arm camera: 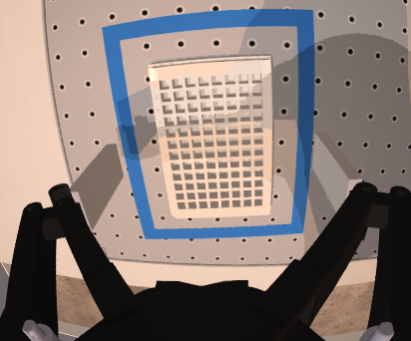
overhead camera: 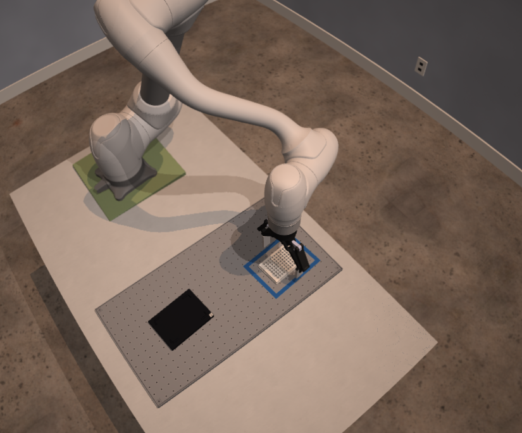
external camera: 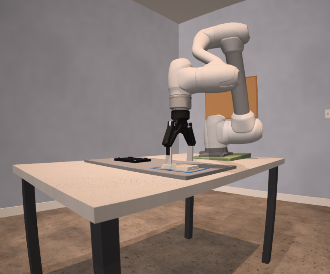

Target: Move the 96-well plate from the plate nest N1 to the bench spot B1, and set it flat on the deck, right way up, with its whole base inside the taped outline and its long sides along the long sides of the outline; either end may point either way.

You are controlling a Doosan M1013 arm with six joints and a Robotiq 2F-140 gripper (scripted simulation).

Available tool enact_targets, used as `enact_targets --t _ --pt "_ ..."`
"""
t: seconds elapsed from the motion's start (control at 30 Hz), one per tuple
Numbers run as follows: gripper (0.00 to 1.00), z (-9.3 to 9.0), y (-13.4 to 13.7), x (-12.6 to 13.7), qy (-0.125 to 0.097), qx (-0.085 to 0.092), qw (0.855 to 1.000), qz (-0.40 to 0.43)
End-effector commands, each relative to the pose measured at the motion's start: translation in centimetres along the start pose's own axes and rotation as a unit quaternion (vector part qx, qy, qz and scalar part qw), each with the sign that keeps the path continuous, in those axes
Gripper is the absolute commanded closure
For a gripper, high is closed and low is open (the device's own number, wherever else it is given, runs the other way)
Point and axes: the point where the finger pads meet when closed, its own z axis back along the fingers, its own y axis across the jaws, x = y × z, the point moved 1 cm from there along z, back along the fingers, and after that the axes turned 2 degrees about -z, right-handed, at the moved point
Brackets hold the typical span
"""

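Note:
The white 96-well plate (overhead camera: 278,266) lies flat, wells up, inside the blue taped outline B1 on the grey perforated deck. In the wrist view the plate (arm camera: 211,137) sits within the outline, its long sides along the outline's long sides. My gripper (external camera: 179,159) stands over the plate, fingers spread wide on either side of it and apart from its sides; it holds nothing. The plate also shows in the exterior view (external camera: 181,166). The black plate nest N1 (overhead camera: 180,318) is at the deck's other end, with nothing on it.
The grey perforated deck (overhead camera: 214,298) lies on a beige table. The robot base stands on a green pad (overhead camera: 128,179) at the table's far end. The nest also shows in the exterior view (external camera: 132,159).

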Motion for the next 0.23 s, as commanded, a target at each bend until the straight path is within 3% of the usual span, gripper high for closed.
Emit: enact_targets --t 0.0,0.2 --pt "0.0 0.9 0.0 0.0 0.0 0.0 1.0 0.0" --pt "0.0 2.5 0.0 0.0 0.0 0.0 1.0 0.0"
